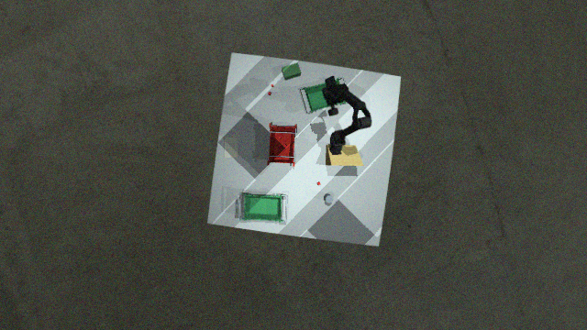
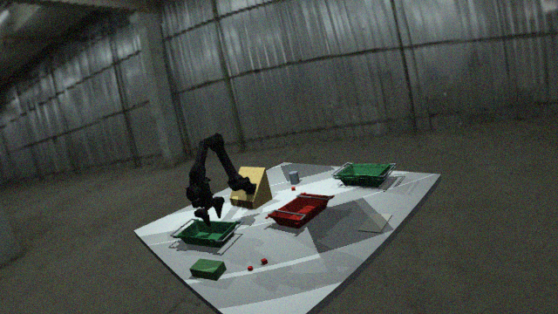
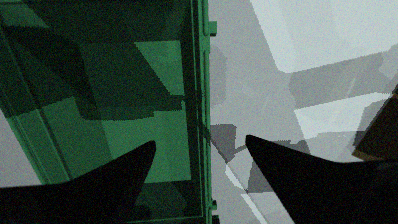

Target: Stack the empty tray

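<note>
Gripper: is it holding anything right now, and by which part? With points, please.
Nothing is held; the gripper (image 2: 209, 212) (image 3: 201, 141) stands open above the near green tray (image 2: 198, 239).

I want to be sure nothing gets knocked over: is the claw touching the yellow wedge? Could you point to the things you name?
Apart. The exterior view shows the claw (image 1: 331, 103) (image 2: 210, 220) (image 3: 201, 141) over the green tray (image 1: 316, 97) (image 2: 220, 240), clear of the yellow wedge (image 1: 346, 158) (image 2: 254, 174).

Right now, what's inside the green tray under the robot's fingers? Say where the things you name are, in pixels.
In the green tray (image 1: 315, 97) (image 2: 208, 235), only bare floor and shadows show. The near wall and fingers (image 2: 209, 214) cover parts; I can't tell what's there.
</note>
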Motion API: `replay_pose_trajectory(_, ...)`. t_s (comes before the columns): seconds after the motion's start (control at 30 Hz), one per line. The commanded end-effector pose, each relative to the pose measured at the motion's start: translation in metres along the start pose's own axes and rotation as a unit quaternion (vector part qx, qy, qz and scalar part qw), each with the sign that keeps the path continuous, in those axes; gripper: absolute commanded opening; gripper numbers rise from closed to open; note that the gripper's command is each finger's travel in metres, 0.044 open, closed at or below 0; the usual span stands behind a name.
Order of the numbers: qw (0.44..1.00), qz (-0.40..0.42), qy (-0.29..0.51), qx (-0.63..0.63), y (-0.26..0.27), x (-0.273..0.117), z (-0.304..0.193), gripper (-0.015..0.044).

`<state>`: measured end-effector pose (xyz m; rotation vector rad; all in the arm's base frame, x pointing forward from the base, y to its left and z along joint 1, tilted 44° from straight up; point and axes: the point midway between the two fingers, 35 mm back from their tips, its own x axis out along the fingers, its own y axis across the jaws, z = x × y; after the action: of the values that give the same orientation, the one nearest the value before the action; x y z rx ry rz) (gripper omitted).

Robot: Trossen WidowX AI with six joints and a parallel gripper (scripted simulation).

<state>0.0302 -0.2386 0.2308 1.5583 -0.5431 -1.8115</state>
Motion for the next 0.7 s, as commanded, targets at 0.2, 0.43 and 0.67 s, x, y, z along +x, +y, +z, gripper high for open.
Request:
replay_pose_trajectory(0.2,1.000,-0.005,0.000,-0.004,-0.007,0.045,0.001,0.0440)
replay_pose_trajectory(0.43,1.000,-0.005,0.000,-0.004,-0.007,0.046,0.001,0.0440)
replay_pose_trajectory(0.67,1.000,-0.005,0.000,-0.004,-0.007,0.046,0.001,0.0367)
